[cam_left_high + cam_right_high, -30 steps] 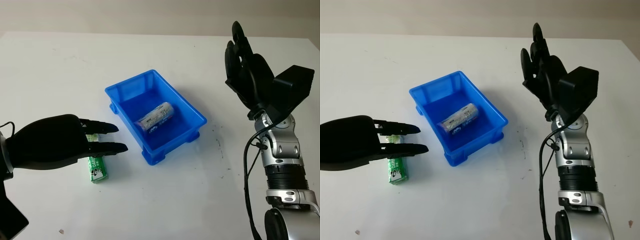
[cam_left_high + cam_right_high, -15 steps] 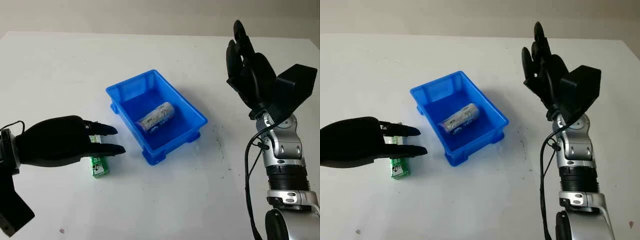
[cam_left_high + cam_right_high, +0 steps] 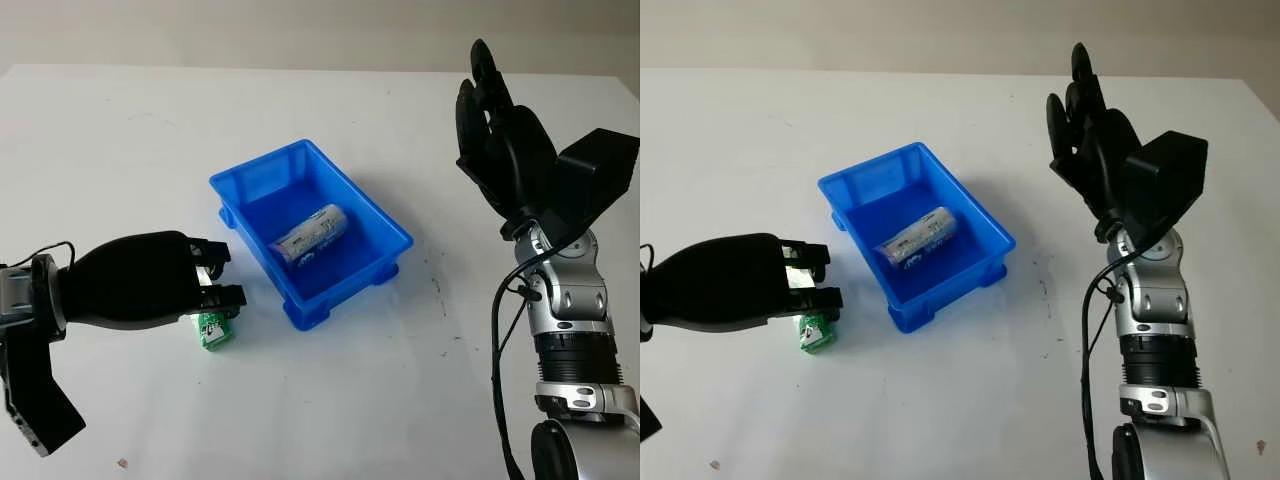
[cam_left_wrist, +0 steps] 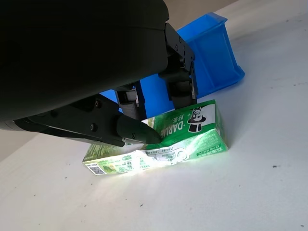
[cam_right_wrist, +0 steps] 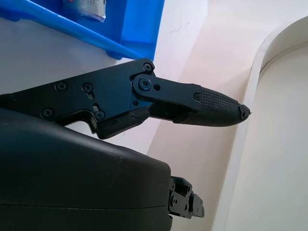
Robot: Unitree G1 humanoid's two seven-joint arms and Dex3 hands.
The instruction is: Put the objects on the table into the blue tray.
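Gripping the green carton (image 4: 159, 139) on the table (image 3: 120, 130) at lower left, the left hand (image 3: 150, 280) clamps its fingers (image 4: 180, 82) on it, left of the blue tray (image 3: 385, 215) holding 1 can (image 3: 312, 234). The right hand (image 3: 510, 150) hovers open at upper right.

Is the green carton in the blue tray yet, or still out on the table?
Out. The green carton lies on the table beside the blue tray, with the left hand closing its fingers around it.

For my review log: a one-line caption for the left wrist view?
Left hand closing on green carton on the table, blue tray behind.
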